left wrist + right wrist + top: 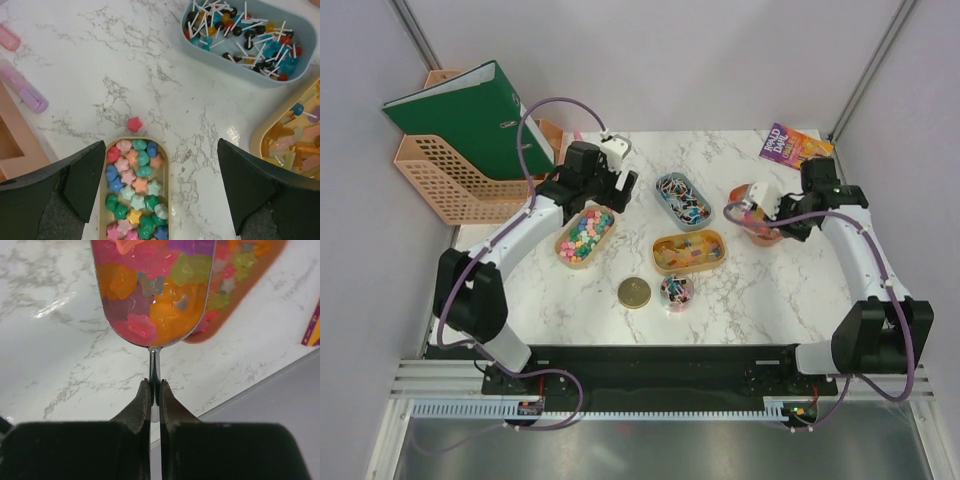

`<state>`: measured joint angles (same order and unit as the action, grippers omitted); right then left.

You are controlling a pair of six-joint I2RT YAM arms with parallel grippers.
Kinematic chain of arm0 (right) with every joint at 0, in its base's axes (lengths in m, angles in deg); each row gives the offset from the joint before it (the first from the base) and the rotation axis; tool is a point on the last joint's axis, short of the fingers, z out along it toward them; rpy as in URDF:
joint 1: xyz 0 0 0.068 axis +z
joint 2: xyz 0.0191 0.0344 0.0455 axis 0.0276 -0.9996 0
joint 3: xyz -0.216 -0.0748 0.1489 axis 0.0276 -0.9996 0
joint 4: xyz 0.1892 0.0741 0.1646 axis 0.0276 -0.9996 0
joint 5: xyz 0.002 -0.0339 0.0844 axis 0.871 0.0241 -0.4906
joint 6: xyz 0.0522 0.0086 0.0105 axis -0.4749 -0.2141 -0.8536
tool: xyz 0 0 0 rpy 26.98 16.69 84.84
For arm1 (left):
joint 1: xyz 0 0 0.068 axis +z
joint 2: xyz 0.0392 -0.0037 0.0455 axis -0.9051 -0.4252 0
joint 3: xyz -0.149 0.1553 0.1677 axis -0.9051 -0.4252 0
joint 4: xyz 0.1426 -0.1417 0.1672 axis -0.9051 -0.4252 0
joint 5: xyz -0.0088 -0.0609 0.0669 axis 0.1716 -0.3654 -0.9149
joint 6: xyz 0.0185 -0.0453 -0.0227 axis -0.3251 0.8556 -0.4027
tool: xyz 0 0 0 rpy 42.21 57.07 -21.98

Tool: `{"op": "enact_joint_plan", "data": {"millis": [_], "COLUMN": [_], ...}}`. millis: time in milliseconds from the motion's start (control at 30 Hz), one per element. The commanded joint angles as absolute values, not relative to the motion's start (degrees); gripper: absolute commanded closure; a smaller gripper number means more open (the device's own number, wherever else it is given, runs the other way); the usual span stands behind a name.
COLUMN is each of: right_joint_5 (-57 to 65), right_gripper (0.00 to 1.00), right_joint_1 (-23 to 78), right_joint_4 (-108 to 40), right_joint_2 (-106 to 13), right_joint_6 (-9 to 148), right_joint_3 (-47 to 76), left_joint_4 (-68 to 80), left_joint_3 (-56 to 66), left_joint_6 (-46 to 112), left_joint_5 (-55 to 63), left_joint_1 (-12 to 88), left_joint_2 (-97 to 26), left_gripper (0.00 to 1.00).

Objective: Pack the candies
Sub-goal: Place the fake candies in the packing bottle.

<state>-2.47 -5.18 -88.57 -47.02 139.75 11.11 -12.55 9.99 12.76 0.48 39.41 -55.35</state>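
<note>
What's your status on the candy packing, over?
Left gripper open over tray. Right gripper shut on scoop, loaded with candies. One pink candy loose on table beyond tray.

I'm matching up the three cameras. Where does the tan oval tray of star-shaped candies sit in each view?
Top external: the tan tray left of centre, at the left claw.
Left wrist: the tray bottom centre, between the open claw's fingers.
Right wrist: not in it.
Shared landmark: the blue lollipop tray, up and right of it in both.
</note>
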Motion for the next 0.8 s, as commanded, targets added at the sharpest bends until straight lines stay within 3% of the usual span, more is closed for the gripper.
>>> {"op": "enact_joint_plan", "data": {"millis": [0,233,767], "right_joint_5": [-1.1,8.6,24.2], "right_gripper": [1.0,1.0,1.0], "right_joint_1": [-0.2,11.7,26.8], "right_joint_4": [-95.3,-97.4,-99.6], "right_joint_2": [-42.5,-42.2,-48.8], "right_joint_6": [149.2,150.0,147.7], "right_joint_3": [7.0,5.5,10.2], "left_joint_4": [-13.4,-11.6,-10.5], "left_joint_3": [5.8,0.5,-4.4], "left_joint_6": [11.6,12.0,14.6], "left_joint_5": [-2.9,-5.1,-8.3], "left_joint_1": [40.4,42.9,47.6], "left_joint_2": [-50.1,-44.5,-38.3], "left_gripper": [0.0,0.0,0.0]}}
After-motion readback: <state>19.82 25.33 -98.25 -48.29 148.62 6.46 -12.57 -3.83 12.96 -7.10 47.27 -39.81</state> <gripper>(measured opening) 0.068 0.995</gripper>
